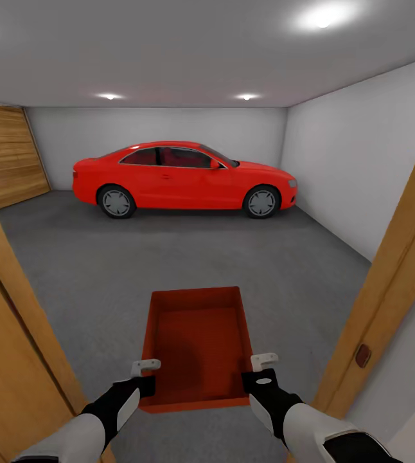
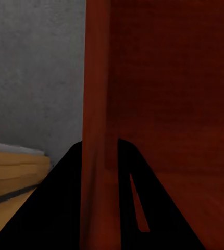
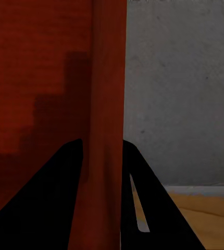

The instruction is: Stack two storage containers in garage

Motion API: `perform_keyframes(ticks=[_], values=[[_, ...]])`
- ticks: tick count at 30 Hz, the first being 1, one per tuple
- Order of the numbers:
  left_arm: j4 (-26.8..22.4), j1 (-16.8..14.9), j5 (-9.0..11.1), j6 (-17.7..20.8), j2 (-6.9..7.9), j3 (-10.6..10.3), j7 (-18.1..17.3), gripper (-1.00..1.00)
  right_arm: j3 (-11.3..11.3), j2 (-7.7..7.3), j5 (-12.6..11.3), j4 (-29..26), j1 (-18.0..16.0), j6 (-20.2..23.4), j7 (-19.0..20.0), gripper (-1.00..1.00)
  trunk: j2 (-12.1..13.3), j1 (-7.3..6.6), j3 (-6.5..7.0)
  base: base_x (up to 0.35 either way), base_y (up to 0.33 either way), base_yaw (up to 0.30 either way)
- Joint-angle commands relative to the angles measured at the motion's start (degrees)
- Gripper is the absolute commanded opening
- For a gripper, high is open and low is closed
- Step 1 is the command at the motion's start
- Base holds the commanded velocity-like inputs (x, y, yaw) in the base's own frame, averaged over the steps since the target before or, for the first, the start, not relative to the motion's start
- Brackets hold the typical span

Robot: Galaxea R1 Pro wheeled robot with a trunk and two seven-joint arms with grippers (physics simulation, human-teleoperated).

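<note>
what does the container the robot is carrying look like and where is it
In the doorway to the garage, facing the parked red car across the grey floor, look just ahead of the robot's arms. The storage container is an open, empty, red-orange box with low walls, pinched at its side walls by the left gripper and right gripper.

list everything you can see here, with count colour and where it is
storage container: one, red-orange, held between both grippers above the floor
car: one, red, parked at the far wall
floor: one, dark grey concrete, throughout the garage
door frame: two posts, orange wood, either side of the view
wood panel: one, orange-brown, far left wall
ceiling lights: three, white, overhead
left gripper: one, pale grey, on the container's left wall
right gripper: one, pale grey, on its right wall
</note>
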Motion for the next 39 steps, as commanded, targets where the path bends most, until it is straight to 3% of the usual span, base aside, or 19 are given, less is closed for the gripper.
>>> perform_keyframes(ticks=[1, 11, 32, 39], values=[[-1.4, 0.0, -0.1, -0.3, 2.86, 0.9, 0.5, -1.00, -0.8, 0.01, -0.4, 0.2, 0.0, 0.2, -0.7, -1.00, -0.1, 0.07, -0.13, 0.321, 0.000, 0.000], [-1.4, 0.0, -0.1, -0.3, 2.86, 0.9, 0.5, -1.00, -0.8, 0.01, -0.4, 0.2, 0.0, 0.2, -0.7, -1.00, -0.1, 0.07, -0.13, 0.273, 0.000, 0.000], [-1.4, 0.0, 0.0, -0.2, 2.77, 0.9, 0.7, -1.00, -0.8, 0.01, -0.4, 0.2, 0.0, 0.2, -0.7, -1.00, -0.1, 0.07, -0.13, 0.018, 0.000, 0.000], [-1.4, 0.0, 0.0, -0.2, 2.86, 0.9, 0.6, -1.00, -0.8, 0.01, -0.4, 0.2, 0.0, 0.2, -0.7, -1.00, -0.1, 0.07, -0.13, 0.236, 0.000, 0.000]])
